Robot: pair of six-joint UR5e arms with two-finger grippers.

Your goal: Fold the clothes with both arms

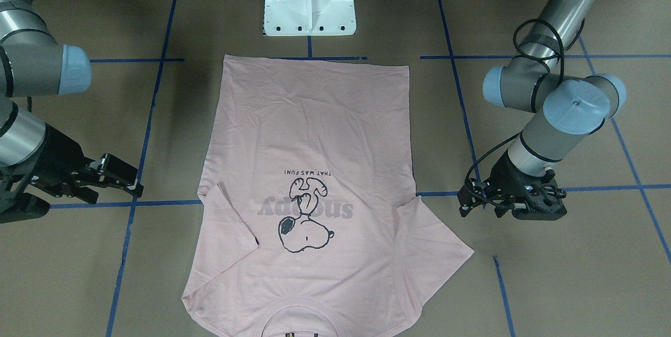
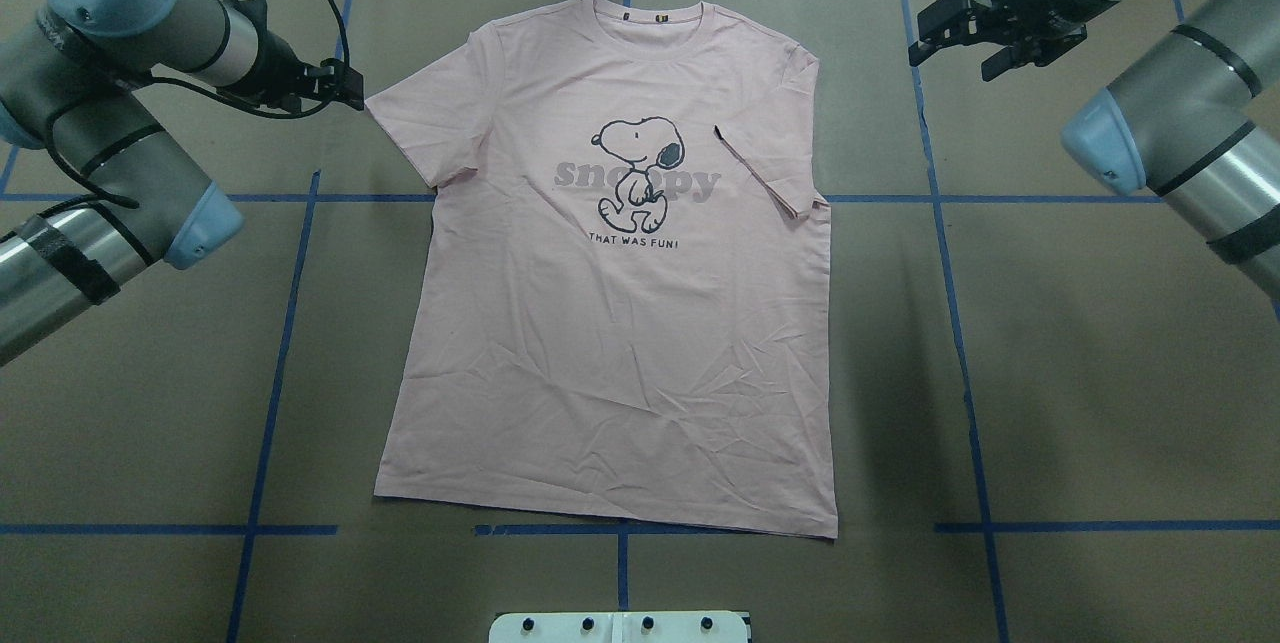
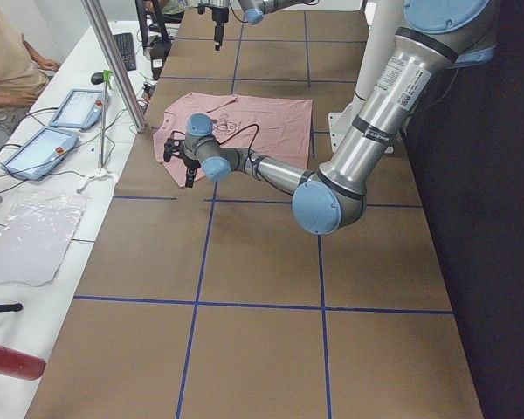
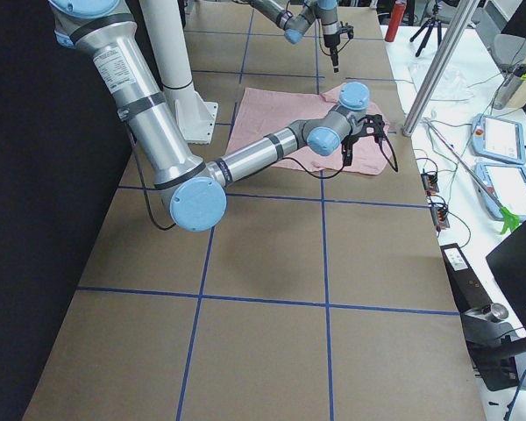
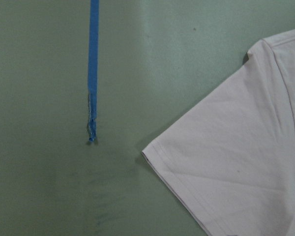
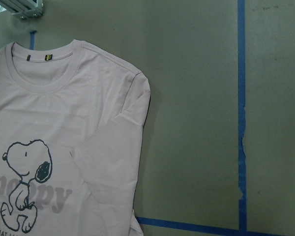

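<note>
The pale pink T-shirt (image 2: 620,323) lies flat on the brown table, dog print up, collar at the far edge from the robot. It also shows in the front view (image 1: 314,132). One sleeve (image 2: 765,173) is folded in over the chest; the other sleeve (image 2: 420,123) lies spread out. My left gripper (image 2: 350,88) hovers just outside the spread sleeve's tip, open and empty; the left wrist view shows that sleeve (image 5: 236,162). My right gripper (image 2: 950,58) is open and empty beside the shoulder with the folded sleeve, clear of the cloth. The right wrist view shows the collar and folded sleeve (image 6: 108,162).
The white pedestal base (image 2: 620,626) stands at the near table edge behind the shirt's hem. Blue tape lines (image 2: 960,323) cross the brown table. A metal post (image 3: 113,61), tablets (image 3: 74,109) and a seated person (image 3: 4,61) are beyond the far edge.
</note>
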